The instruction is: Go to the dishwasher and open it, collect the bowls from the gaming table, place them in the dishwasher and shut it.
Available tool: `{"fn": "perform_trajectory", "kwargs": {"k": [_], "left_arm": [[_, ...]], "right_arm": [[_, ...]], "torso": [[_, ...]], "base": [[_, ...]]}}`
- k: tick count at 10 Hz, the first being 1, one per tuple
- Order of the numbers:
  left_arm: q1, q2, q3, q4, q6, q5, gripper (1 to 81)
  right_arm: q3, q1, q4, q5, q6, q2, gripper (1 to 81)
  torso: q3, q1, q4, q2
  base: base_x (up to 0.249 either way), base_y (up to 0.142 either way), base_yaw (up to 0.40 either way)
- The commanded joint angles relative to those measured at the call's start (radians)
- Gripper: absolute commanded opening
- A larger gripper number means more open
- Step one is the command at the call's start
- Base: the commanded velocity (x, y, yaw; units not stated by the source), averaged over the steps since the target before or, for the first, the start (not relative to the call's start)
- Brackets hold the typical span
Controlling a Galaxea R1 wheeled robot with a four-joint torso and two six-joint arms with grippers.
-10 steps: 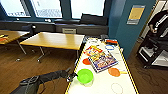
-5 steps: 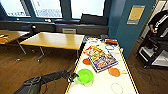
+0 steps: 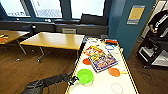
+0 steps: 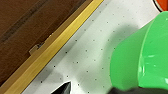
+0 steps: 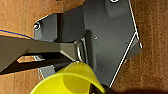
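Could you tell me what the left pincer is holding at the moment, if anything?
The left pincer holds nothing yet; it is open beside the lime green round plastic bowl, at the side nearest the yellow table edge.

The lime-green bowl (image 3: 85, 75) sits near on the gaming table (image 3: 100, 86), whose white top is speckled with dark dots and edged in yellow. Farther off lie 2 orange bowls (image 3: 114, 72), a game board (image 3: 102, 60) in many bright colours, honey-brown wooden tables (image 3: 53, 40) and teal walls (image 3: 130, 32).
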Motion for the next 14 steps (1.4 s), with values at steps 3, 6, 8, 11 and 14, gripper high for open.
{"fn": "perform_trajectory", "kwargs": {"k": [3,6,8,11,14], "left_arm": [[-0.065,0.030,-0.007,0.066,0.003,0.037,81.1],[-0.065,-0.027,0.131,0.095,0.006,0.032,1.0],[-0.097,-0.122,0.361,0.155,0.006,0.024,1.0],[-0.158,-0.363,0.785,0.239,0.004,-0.046,1.0],[-0.088,-0.597,1.055,0.356,0.000,-0.069,1.0]], "right_arm": [[0.001,0.021,-0.020,-0.065,-0.002,-0.010,1.0],[0.001,0.024,-0.020,-0.071,-0.008,-0.004,1.0],[0.002,0.024,-0.022,-0.071,-0.011,-0.005,1.0],[0.012,0.021,-0.023,-0.083,-0.013,-0.007,1.0],[0.007,0.016,-0.025,-0.081,-0.013,-0.005,1.0]], "torso": [[0.000,0.000,0.000,0.000],[0.000,0.000,0.000,0.000],[0.000,0.000,0.000,0.000],[0.000,0.000,0.000,0.000],[0.000,0.000,0.000,0.000]], "base": [[0.000,0.000,0.000],[0.000,0.000,0.000],[0.000,0.000,0.000],[0.000,0.000,0.000],[0.000,0.000,0.000]]}}
